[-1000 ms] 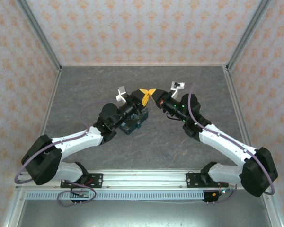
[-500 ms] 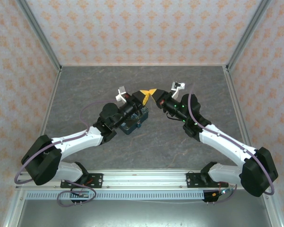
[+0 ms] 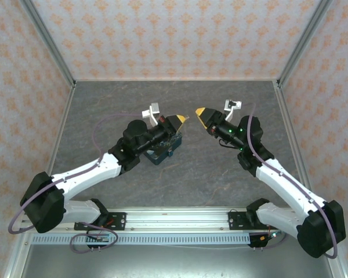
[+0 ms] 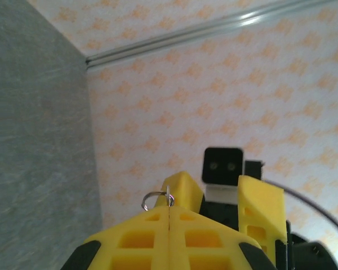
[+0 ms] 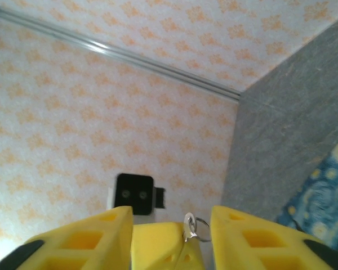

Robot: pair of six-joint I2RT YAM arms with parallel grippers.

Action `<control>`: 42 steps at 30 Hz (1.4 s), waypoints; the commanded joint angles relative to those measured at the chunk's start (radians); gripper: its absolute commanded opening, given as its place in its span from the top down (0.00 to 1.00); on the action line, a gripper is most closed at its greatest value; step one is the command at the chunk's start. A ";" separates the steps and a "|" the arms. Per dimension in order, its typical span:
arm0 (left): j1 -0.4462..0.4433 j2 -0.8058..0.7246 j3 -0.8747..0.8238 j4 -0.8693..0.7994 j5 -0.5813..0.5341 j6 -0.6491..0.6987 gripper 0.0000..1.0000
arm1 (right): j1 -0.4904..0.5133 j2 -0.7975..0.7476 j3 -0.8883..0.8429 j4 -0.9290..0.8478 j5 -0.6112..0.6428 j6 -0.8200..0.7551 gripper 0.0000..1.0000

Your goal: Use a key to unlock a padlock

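Observation:
My left gripper (image 4: 169, 211) is shut on a small silver key (image 4: 168, 198), whose edge and wire ring (image 4: 152, 199) stick out past the yellow fingertips. In the top view the left gripper (image 3: 180, 119) is raised above the table, facing my right gripper (image 3: 201, 112) across a short gap. The right gripper (image 5: 170, 212) stands open with nothing between its own fingers (image 5: 90, 236). Through their gap I see the left gripper's tips holding the key (image 5: 189, 226). The padlock is out of view.
A blue-and-yellow swirl-painted tin (image 3: 162, 152) lies on the grey table (image 3: 220, 168) under the left forearm, and shows again as the tin (image 5: 321, 197). Patterned walls (image 3: 162, 35) with metal posts close in the table.
The two grippers' tips were touching a second ago. The right gripper has since drawn back to the right, and the left has shifted slightly, leaving a gap between them.

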 commanded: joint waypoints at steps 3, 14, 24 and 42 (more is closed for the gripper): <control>0.016 -0.087 0.161 -0.466 0.122 0.490 1.00 | -0.102 -0.045 0.091 -0.313 -0.274 -0.297 0.51; 0.044 -0.082 0.372 -0.911 0.447 1.009 1.00 | -0.106 -0.079 0.130 -0.419 -0.576 -0.663 0.55; 0.045 -0.038 0.495 -1.087 0.506 1.176 1.00 | 0.013 -0.011 0.252 -0.625 -0.576 -0.896 0.57; 0.045 -0.042 0.504 -1.065 0.513 1.176 1.00 | 0.055 0.058 0.281 -0.630 -0.613 -0.904 0.74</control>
